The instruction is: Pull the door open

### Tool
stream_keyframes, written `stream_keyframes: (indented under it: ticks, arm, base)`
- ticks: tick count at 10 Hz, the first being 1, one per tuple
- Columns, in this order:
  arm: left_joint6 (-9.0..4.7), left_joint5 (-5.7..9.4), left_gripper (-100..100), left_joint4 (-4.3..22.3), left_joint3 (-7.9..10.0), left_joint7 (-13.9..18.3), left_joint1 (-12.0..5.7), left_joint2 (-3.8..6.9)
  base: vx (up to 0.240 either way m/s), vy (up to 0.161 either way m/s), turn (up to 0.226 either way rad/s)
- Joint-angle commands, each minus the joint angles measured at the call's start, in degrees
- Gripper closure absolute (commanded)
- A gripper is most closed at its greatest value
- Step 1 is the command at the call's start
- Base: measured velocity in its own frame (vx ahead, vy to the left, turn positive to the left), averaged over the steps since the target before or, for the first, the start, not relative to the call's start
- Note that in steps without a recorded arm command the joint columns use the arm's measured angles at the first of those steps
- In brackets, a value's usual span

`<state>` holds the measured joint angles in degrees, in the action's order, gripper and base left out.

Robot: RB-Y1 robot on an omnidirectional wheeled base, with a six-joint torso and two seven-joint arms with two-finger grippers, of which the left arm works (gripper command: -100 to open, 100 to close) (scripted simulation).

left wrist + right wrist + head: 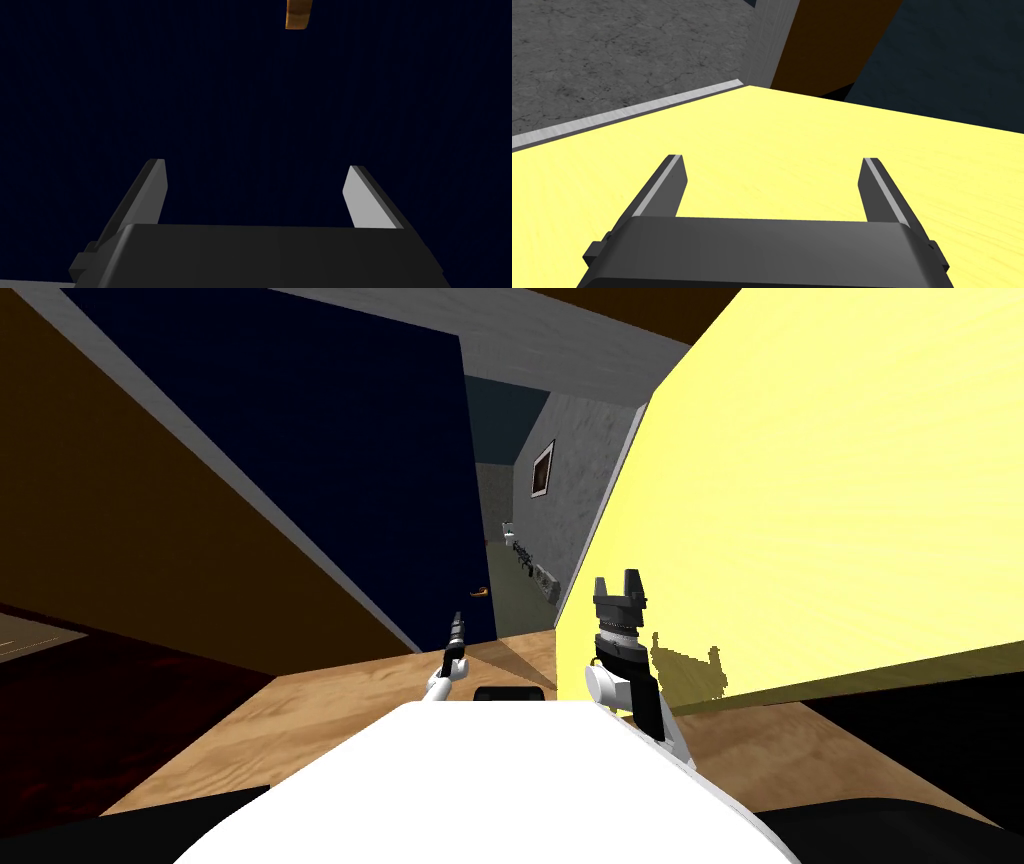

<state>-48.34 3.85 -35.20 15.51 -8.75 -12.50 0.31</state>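
Note:
The door point(330, 468) is a dark navy panel ahead on my left, with a small orange handle point(480, 591) near its free edge. My left gripper point(457, 618) is raised just below and left of that handle. In the left wrist view it point(257, 165) stands open facing the navy door point(200, 100), and the orange handle point(299, 14) lies well beyond the fingertips, apart from them. My right gripper point(620, 580) is open beside a yellow panel point(830, 508) and holds nothing; the right wrist view shows it point(772, 159) pointing along that yellow panel point(762, 140).
Between the door's edge and the yellow panel, a gap shows a corridor with a grey wall point(570, 478), a framed picture point(542, 468) and small objects on the floor point(530, 563). A brown wall point(120, 538) rises on my left. The wood floor point(330, 708) lies underfoot.

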Motion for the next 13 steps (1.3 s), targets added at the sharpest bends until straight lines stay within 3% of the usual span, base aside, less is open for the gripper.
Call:
stream_keyframes:
  ticks: [1, 4, 5, 8, 9, 11, 13]
  arm:
    - [-0.31, 0.18, -100, 2.26, 0.46, -0.11, -1.02, -0.7]
    - [-0.88, 0.43, -100, 5.46, 1.06, -0.27, -2.48, -1.68]
    - [-0.88, 0.43, -100, 5.46, 1.06, -0.27, -2.48, -1.68]
    - [-1.51, 0.7, -100, 9.0, 1.72, -0.46, -4.1, -2.97]
    - [-1.5, 0.72, -100, 8.89, 1.7, -0.52, -4.2, -2.7]
    - [-1.14, 0.94, -100, 9.42, 1.55, -0.3, -4.1, -1.21]
    - [-1.14, 0.94, -100, 9.42, 1.55, -0.3, -4.1, -1.21]
  base:
    - [0.101, 0.02, -0.099]
    - [0.096, 0.013, -0.093]
    - [0.081, 0.003, -0.031]
    - [0.096, -0.017, -0.117]
    - [0.055, -0.014, -0.02]
    - [-0.104, 0.024, 0.251]
    - [-0.078, 0.013, 0.0]
